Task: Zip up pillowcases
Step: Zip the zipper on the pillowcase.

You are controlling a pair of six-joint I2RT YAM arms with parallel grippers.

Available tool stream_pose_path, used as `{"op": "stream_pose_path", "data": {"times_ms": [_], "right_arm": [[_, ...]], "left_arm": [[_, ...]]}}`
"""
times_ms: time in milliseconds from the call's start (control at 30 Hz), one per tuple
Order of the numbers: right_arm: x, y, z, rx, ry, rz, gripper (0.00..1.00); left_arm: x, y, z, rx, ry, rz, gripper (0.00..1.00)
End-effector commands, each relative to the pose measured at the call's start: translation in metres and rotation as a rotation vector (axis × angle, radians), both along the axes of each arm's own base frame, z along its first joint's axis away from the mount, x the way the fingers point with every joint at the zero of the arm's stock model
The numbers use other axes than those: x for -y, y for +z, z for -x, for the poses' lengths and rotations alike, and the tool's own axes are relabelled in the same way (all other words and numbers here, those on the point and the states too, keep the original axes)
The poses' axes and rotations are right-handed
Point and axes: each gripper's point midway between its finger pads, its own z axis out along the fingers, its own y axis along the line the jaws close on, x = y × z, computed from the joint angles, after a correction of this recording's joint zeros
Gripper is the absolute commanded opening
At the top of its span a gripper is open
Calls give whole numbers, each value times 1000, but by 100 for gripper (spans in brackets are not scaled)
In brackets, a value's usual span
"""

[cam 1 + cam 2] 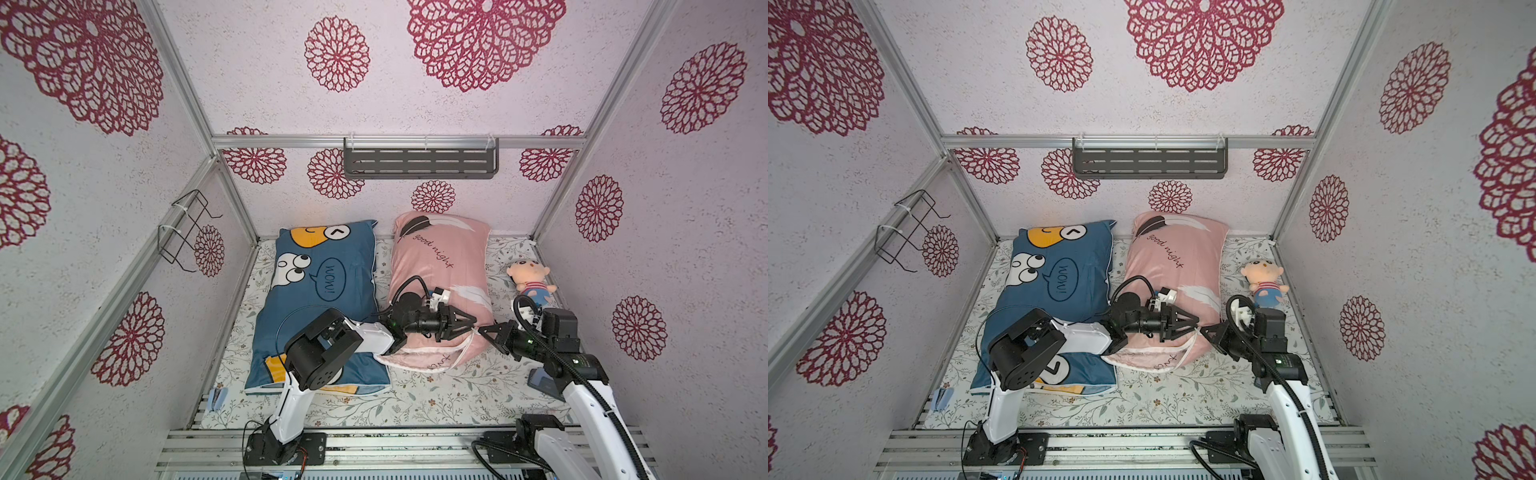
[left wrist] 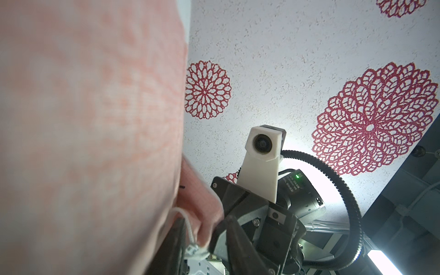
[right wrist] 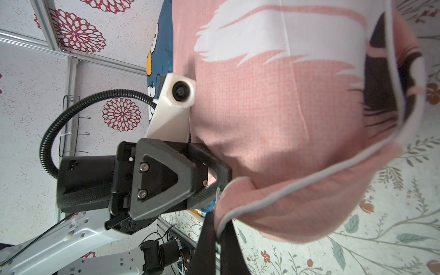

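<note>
My right gripper (image 3: 217, 240) was clamped tight on the white-piped near corner of the pink pillow (image 1: 440, 257), which lay just right of the blue pillow (image 1: 320, 299). My left gripper (image 1: 471, 327) stood partly open around that same corner. Blurred fabric hid whether it pinched the zip pull (image 2: 192, 248).

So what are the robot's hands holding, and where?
The right gripper pinches the pink pillowcase by its white-piped open edge. The left gripper sits around the zipper pull; whether it grips cannot be told.
</note>
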Motion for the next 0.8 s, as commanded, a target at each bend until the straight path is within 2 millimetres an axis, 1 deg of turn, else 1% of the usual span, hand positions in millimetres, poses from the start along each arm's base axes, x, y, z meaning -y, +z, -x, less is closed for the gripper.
{"op": "stream_pose_path", "data": {"times_ms": [0, 300, 767], "right_arm": [[4, 10, -2, 46, -9, 27, 0], [3, 16, -4, 59, -13, 11, 0], [5, 16, -7, 63, -29, 9, 0]], "left_arm": [[-1, -11, 4, -33, 0, -16, 32], [3, -14, 8, -41, -19, -17, 31], [6, -20, 15, -55, -42, -28, 28]]}}
